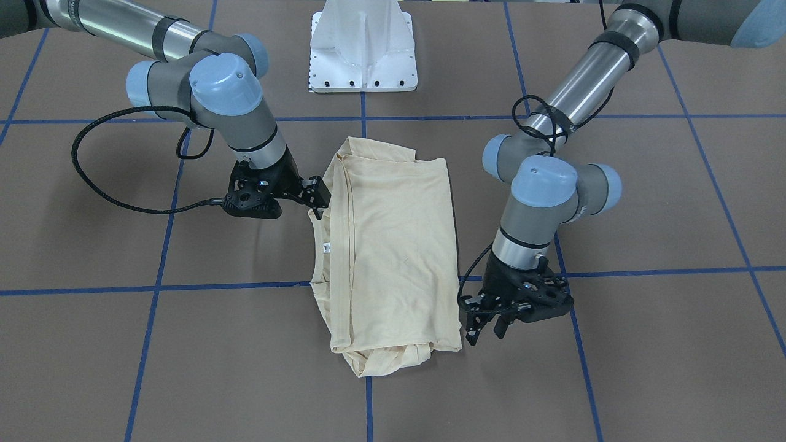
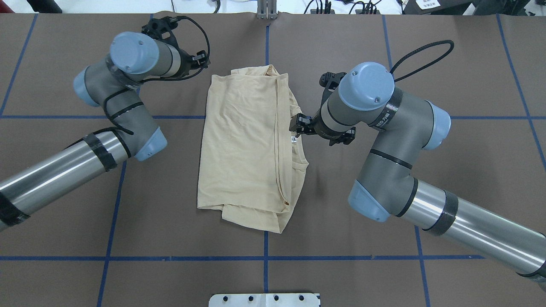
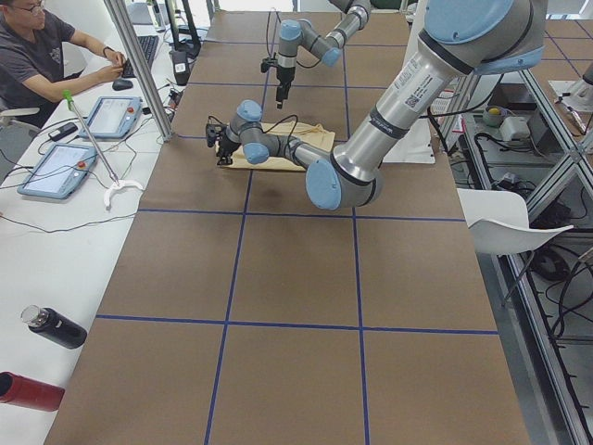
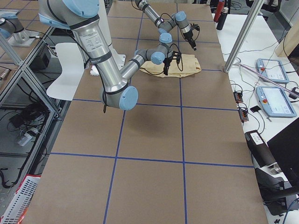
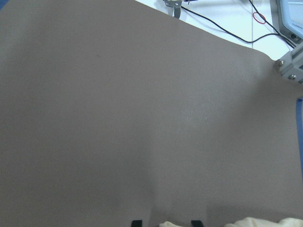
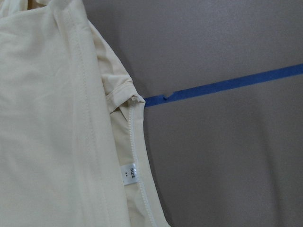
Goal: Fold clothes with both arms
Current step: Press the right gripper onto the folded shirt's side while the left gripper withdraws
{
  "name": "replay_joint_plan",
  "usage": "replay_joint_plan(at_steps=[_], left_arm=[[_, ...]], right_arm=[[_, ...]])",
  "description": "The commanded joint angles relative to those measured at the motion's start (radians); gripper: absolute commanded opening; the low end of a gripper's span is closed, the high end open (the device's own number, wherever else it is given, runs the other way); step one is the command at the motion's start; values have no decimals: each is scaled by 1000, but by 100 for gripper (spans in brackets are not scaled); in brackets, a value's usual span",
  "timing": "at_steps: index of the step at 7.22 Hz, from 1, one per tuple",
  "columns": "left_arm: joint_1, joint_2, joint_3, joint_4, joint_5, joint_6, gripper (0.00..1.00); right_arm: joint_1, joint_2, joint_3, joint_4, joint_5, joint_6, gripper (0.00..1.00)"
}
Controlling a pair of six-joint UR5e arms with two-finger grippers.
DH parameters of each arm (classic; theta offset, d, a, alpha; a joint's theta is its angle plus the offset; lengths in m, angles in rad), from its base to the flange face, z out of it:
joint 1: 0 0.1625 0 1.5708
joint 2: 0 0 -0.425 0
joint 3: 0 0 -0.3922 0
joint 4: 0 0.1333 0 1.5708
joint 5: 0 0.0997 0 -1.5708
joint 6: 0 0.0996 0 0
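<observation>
The left tool point(image 1: 485, 333) hangs with its fingers spread and empty, just beside one corner of the T-shirt point(image 1: 393, 245). The right tool point(image 1: 318, 197) hovers open above the opposite long edge at the neckline, near the white neck label point(image 1: 326, 247). It is not pinching the cloth. The shirt lies folded into a rough rectangle, plain side up, mid-tabletop point(image 1: 614, 368) over crossing blue tape lines point(image 1: 233, 286).
</observation>
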Motion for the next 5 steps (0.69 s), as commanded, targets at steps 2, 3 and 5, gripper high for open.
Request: replay_joint_plan(at_steps=[2,3,5], left_arm=[[-71,197,-275,3,-124,70,100],[-71,203,-280,3,-124,70,100],[-68,208,-274,3,-124,70,100]], right_arm=[[-88,43,17,-64,-87,-32,100],[-170,51,18,-112,-195,-63,100],[-241,72,9,-187,-258,-155,100]])
